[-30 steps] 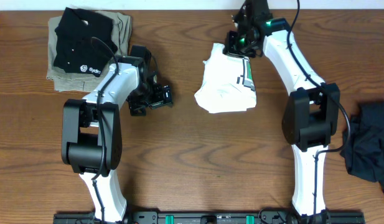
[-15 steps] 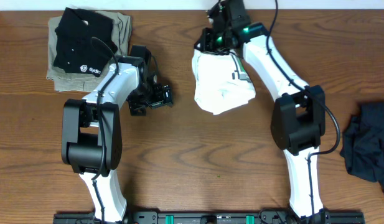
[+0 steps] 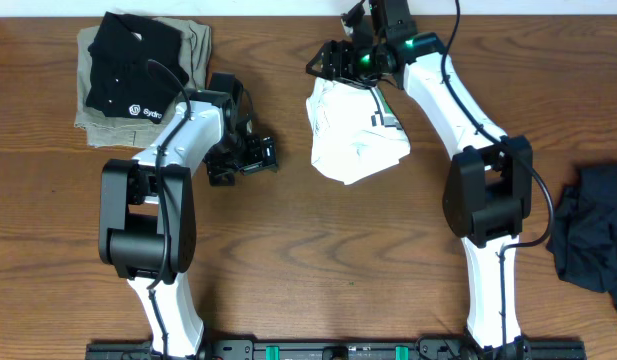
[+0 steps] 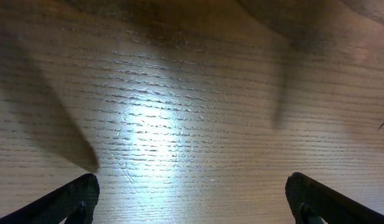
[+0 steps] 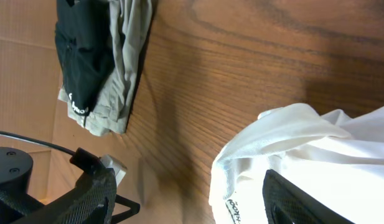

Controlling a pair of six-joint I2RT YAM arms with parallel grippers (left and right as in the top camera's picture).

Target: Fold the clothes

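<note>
1. Looking down from overhead, I see the white T-shirt (image 3: 356, 135) lying in a wrinkled, partly folded bundle on the wooden table (image 3: 318, 260), close to the far edge and a little right of its middle.
2. My right gripper (image 3: 328, 62) hangs over the bundle's far-left corner, near the table's far edge.
3. On the right wrist camera its fingers (image 5: 95, 193) stand wide apart. One is above bare wood and the other above the white cloth, and I see nothing pinched between them.
4. That same view shows small dark printed lettering at the lower left of the shirt.
5. My left gripper (image 3: 250, 155) sits left of the shirt and well apart from it, low over the wood.
6. Its jaws are spread fully, with only wood grain between them, so it holds nothing.
7. A folded black shirt (image 3: 128, 70) with a white logo rests on a khaki garment (image 3: 193, 45) in the far left corner.
8. A crumpled dark garment (image 3: 588, 235) lies at the right edge.
</note>
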